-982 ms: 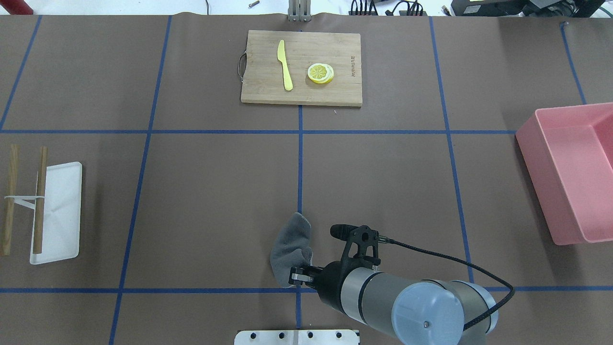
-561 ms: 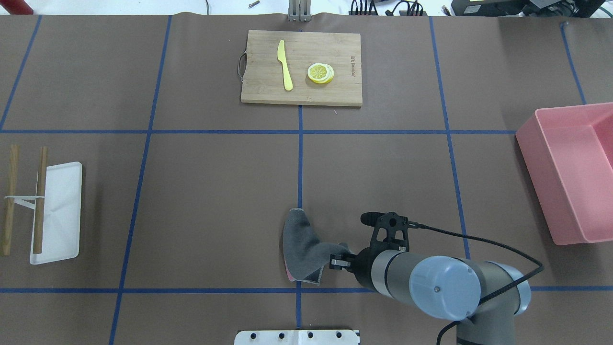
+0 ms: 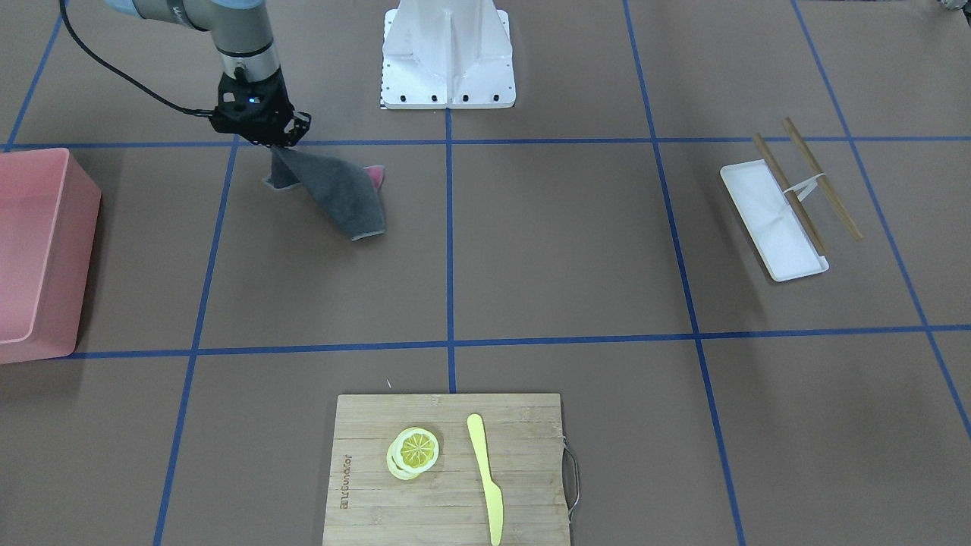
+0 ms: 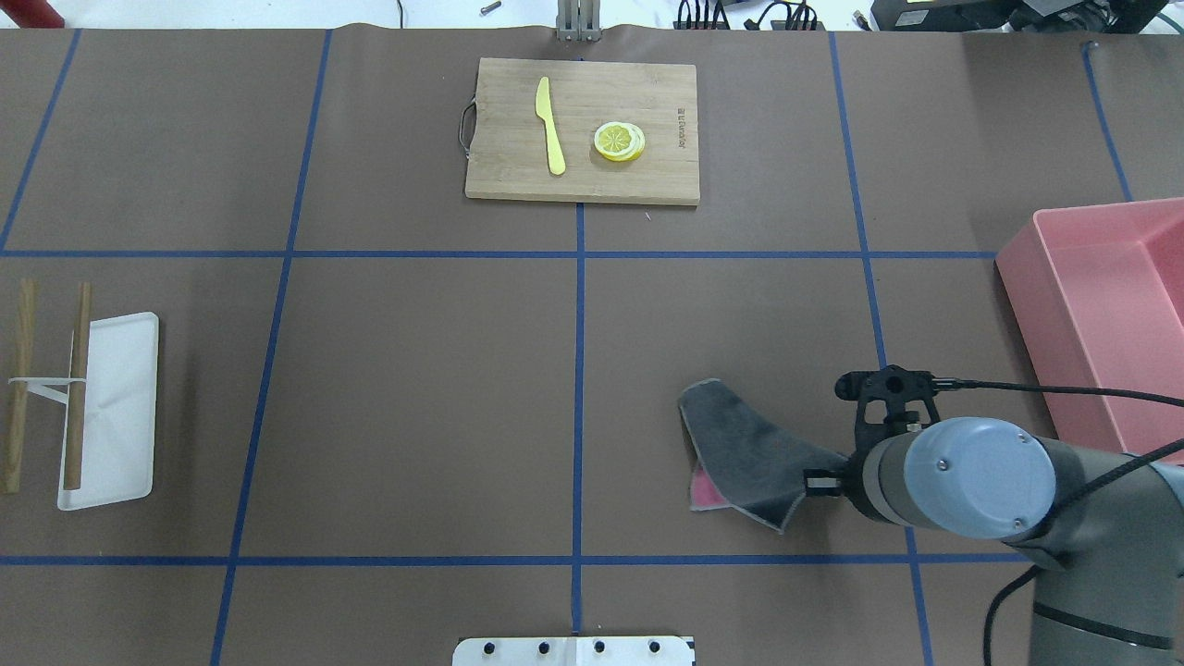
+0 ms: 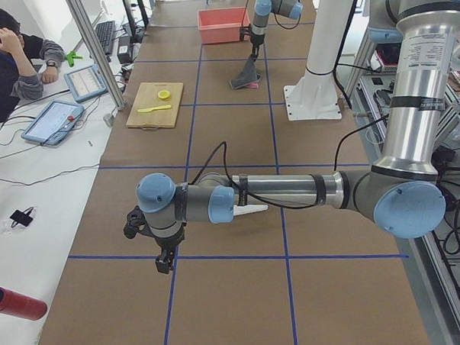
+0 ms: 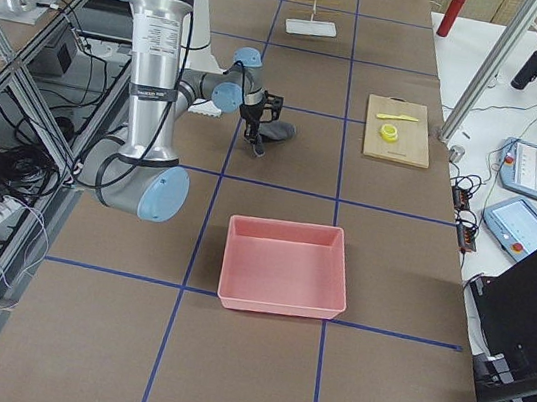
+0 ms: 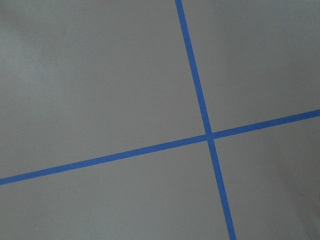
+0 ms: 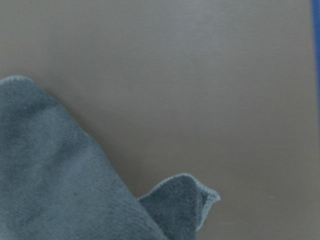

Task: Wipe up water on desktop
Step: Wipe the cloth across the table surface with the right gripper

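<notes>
The desktop [image 4: 416, 370] is a brown tabletop crossed by blue tape lines; I see no water on it. A grey cloth [image 4: 740, 453] with a pink underside lies partly on it, right of the centre line. My right gripper [image 4: 819, 483] is shut on the cloth's right corner, also seen in the front-facing view [image 3: 277, 145], where the cloth [image 3: 334, 193] trails from it. The right wrist view shows the cloth [image 8: 50, 175] over bare tabletop. My left gripper [image 5: 164, 261] shows only in the exterior left view, high over the table; I cannot tell whether it is open or shut.
A bamboo cutting board [image 4: 583, 129] with a yellow knife [image 4: 550, 125] and a lemon slice [image 4: 619, 141] lies at the far centre. A pink bin [image 4: 1101, 324] stands at the right edge. A white tray [image 4: 106, 407] with wooden sticks is at the left.
My right gripper has moved to the right, dragging the cloth across the desktop from the centre tape line into the right-hand rectangle.
</notes>
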`<state>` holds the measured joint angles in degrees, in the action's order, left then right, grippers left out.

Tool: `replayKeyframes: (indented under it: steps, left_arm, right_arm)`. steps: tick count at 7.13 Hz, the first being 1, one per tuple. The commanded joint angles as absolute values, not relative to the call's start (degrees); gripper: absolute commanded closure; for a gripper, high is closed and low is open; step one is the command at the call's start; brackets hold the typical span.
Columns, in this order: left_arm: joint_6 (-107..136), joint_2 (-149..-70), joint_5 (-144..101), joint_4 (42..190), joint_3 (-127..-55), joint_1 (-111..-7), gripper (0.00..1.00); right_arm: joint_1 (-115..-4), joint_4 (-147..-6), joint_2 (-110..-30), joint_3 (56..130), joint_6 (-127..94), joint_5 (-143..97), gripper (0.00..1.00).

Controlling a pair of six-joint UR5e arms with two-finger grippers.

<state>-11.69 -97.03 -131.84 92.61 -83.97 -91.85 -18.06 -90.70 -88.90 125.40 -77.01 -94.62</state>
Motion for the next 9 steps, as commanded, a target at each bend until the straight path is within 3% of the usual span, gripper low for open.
replayKeyframes:
  steps: [1,3,6,9]
  left_arm:
    - [-11.7,-96.9,-131.8,92.6,-83.9,-91.8,0.01]
    - [-11.7,-97.0,-131.8,92.6,-83.9,-91.8,0.01]
    - [-11.7,-96.9,-131.8,92.5,-84.0,-91.8,0.01]
    - [-11.6,-97.0,-131.8,92.4,-84.1,-91.8,0.01]
  right_arm:
    - [-18.4,-103.2,-95.9,128.8,-73.5,-93.9,1.0]
    - [-17.5,-108.2,-91.4,128.6,-73.5,-92.8,1.0]
    - [-15.7,-108.3,-71.1,119.4,-77.7,-93.0,1.0]
    - [-11.8,-98.8,-60.7,113.5,-90.2,-91.5,1.0]
